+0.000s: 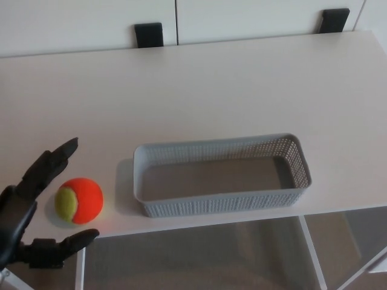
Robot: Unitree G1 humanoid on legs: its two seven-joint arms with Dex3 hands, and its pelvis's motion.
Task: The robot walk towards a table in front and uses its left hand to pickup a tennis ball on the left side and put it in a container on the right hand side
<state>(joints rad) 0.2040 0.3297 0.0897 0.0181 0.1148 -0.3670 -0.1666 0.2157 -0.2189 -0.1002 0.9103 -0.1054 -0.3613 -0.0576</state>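
An orange and yellow-green tennis ball [79,200] lies on the white table [199,90] near its front left edge. My left hand [33,208] is open just left of the ball, fingers spread above it and thumb below it, with small gaps on both sides. A grey perforated basket [221,205] stands empty to the right of the ball, near the front edge. My right hand does not show.
Two black brackets [149,34] [334,19] stand at the table's far edge against white panels. The table's front edge runs just below the ball and basket, with the floor and a table leg [311,251] beneath.
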